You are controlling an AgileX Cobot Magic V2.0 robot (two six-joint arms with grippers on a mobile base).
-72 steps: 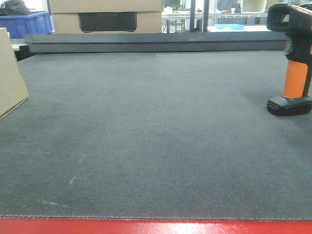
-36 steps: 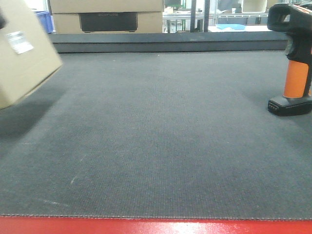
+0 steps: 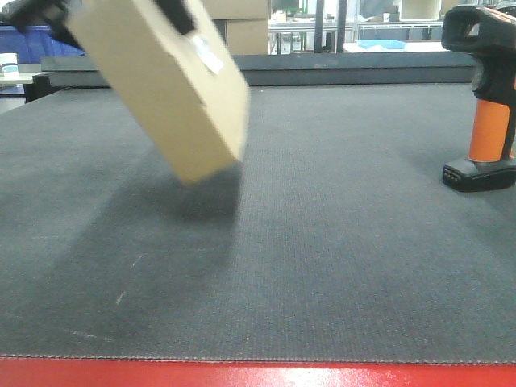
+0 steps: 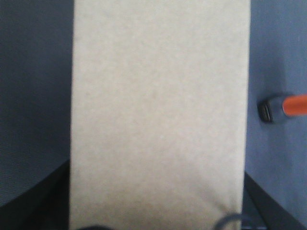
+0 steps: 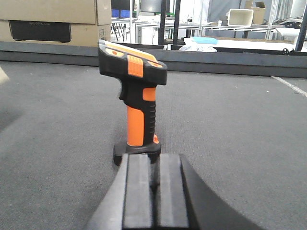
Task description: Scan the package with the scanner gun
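Pinching the package (image 3: 169,97) aloft is left hand (image 3: 105,13); right hand (image 5: 154,165), pressed together, faces scanner gun (image 5: 136,110).

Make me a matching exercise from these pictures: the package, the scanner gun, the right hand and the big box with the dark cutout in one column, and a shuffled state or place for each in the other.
Column one:
1. package
2. scanner gun
3. right hand
4. large box with dark cutout

Column two:
A. standing upright on the mat
B. shut, holding nothing
C. held in the air, tilted
D. in the background, beyond the mat

Pairs: 1-C, 2-A, 3-B, 4-D
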